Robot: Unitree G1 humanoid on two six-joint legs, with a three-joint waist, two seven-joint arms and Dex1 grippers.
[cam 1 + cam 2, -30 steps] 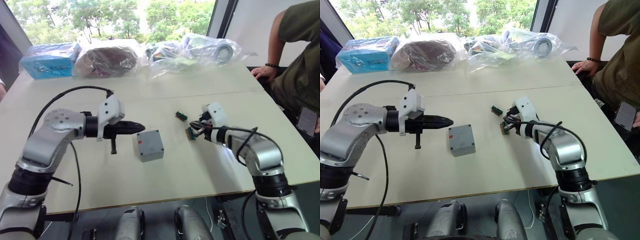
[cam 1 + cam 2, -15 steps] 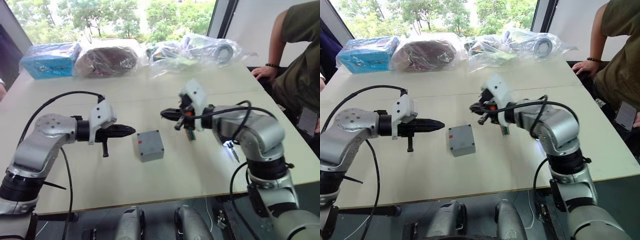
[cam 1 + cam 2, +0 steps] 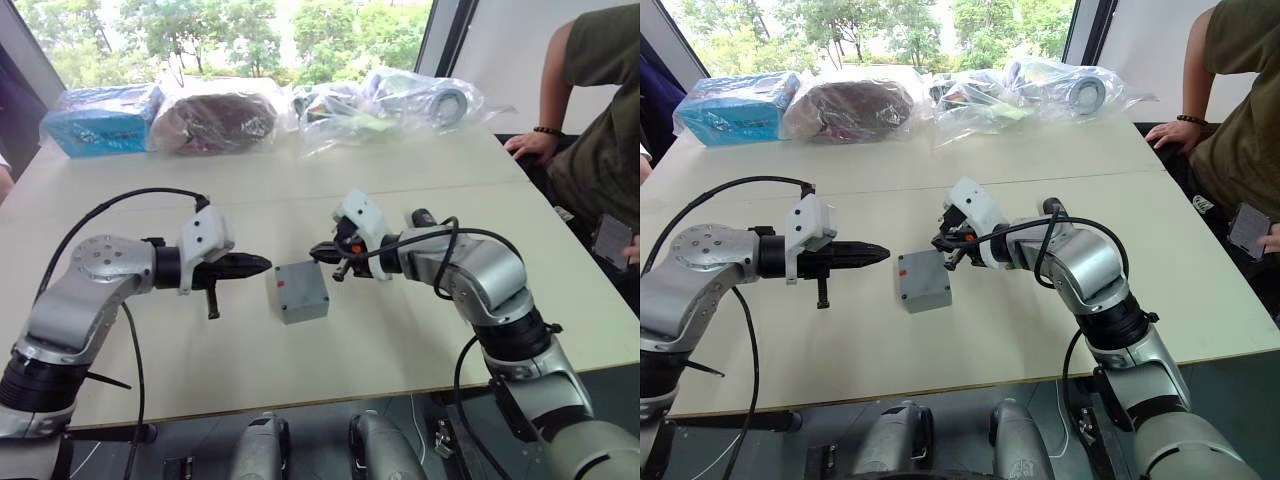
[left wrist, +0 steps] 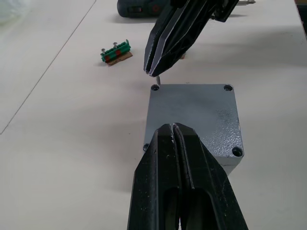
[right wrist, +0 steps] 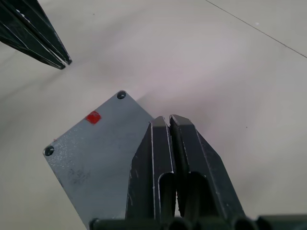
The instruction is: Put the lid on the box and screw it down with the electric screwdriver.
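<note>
The grey box [image 3: 303,304] stands mid-table with the lid [image 4: 196,115] lying flat on it, screw holes at the lid's corners and a red mark [image 5: 93,117] on top. My right gripper [image 4: 152,72] is shut on a thin metal screw [image 4: 156,80], which points down at a far corner hole of the lid. At the box's left side my left gripper [image 3: 262,264] is shut and holds nothing, its tips just left of the lid. The electric screwdriver [image 4: 138,8] lies on the table beyond the right gripper.
A small green-and-red block [image 4: 116,51] lies on the table past the box. Plastic-wrapped items [image 3: 400,100] and a blue pack [image 3: 100,122] line the far edge. A person sits at the right with a hand [image 3: 525,143] on the table.
My right gripper swung left from the green-and-red blocks, then came down to the box's far corner. The left gripper drew back slightly to the left.
</note>
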